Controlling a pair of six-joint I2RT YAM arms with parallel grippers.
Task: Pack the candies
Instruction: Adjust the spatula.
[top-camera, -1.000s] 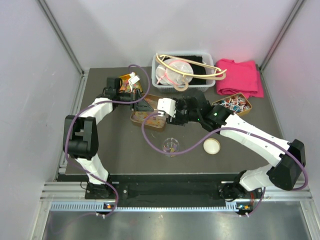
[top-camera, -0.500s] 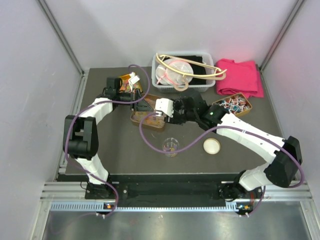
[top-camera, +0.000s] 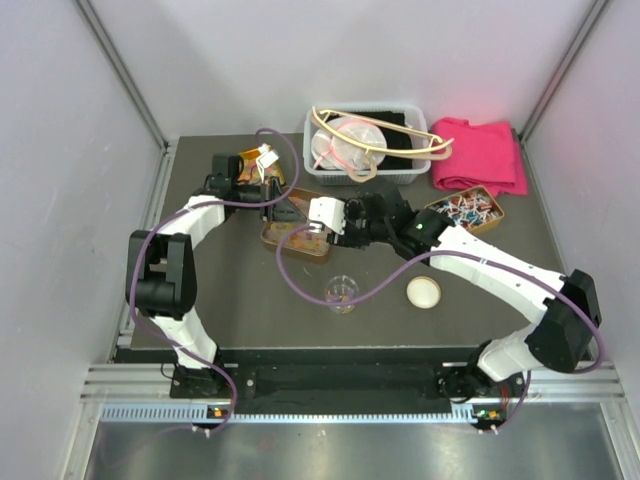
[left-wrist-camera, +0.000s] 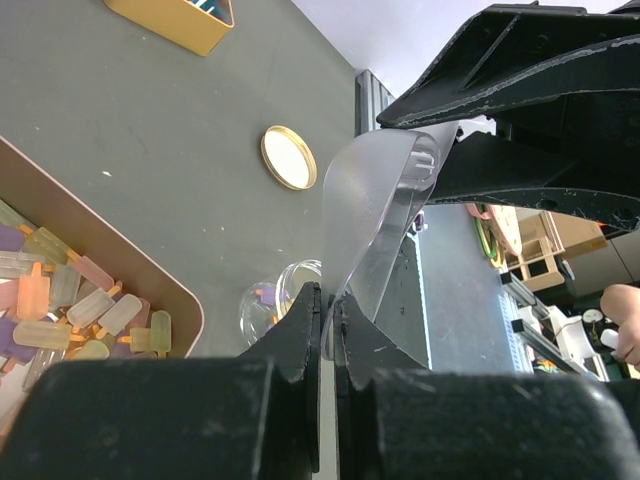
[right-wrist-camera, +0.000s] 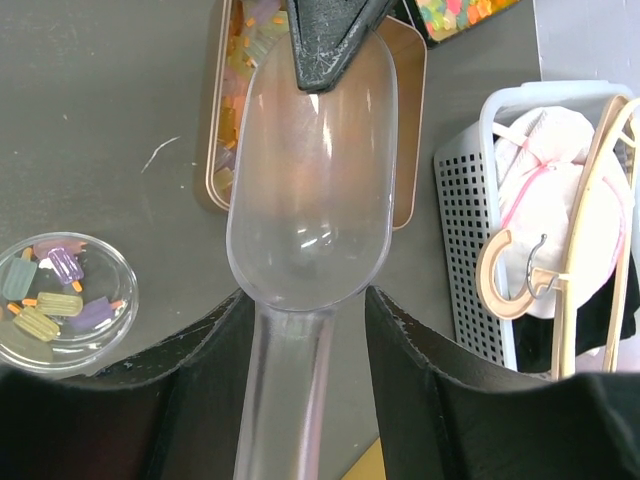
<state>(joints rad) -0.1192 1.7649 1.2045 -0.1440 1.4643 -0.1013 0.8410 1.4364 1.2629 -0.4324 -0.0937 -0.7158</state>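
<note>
The candies (left-wrist-camera: 70, 310) are small popsicle-shaped gummies in orange, yellow, pink and purple, lying in a copper tin (top-camera: 290, 240). They also show in the right wrist view (right-wrist-camera: 235, 80). A few candies lie in a small glass jar (top-camera: 341, 292), which also shows in the right wrist view (right-wrist-camera: 65, 300). A clear plastic scoop (right-wrist-camera: 310, 170) hangs empty over the tin. My left gripper (left-wrist-camera: 328, 300) is shut on the scoop's front rim. My right gripper (right-wrist-camera: 305, 300) is open, its jaws on either side of the scoop's handle.
The jar's gold lid (top-camera: 423, 292) lies right of the jar. A second tin (top-camera: 465, 210) holds wrapped sweets. A white basket (top-camera: 365, 140) with hangers stands at the back, with a pink cloth (top-camera: 480, 165) to its right and a yellow packet (top-camera: 255, 160) at the back left.
My right gripper has shifted a little left, toward the left gripper over the tin. The left arm has barely moved.
</note>
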